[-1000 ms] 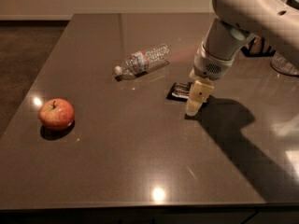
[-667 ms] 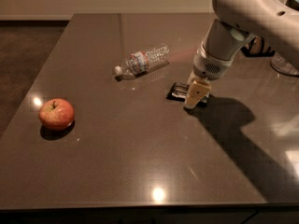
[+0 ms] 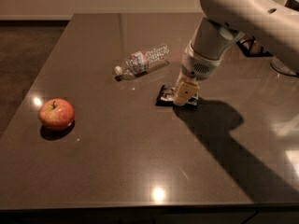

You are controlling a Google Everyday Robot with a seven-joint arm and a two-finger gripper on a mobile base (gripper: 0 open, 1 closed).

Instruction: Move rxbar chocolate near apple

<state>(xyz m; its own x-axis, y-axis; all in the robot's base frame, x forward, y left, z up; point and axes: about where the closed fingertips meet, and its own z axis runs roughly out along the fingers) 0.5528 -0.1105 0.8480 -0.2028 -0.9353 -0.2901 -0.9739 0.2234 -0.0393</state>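
The rxbar chocolate (image 3: 165, 95), a small flat black-wrapped bar, lies on the dark table right of centre. My gripper (image 3: 184, 96) comes down from the white arm at the upper right and stands on the bar. It is shut on the bar, whose ends show on either side of the tan fingers (image 3: 182, 95). The apple (image 3: 56, 114), red and yellowish with a short stem, sits near the table's left edge, far to the left of the bar and the gripper.
A clear plastic water bottle (image 3: 142, 61) lies on its side behind and left of the bar. The brown table (image 3: 140, 162) has its left edge beside the apple and its front edge near the bottom. Dark objects sit at the far right behind the arm.
My gripper has moved a little to the left, toward the apple, and the rxbar chocolate has shifted left with it. The apple and the bottle have not moved.
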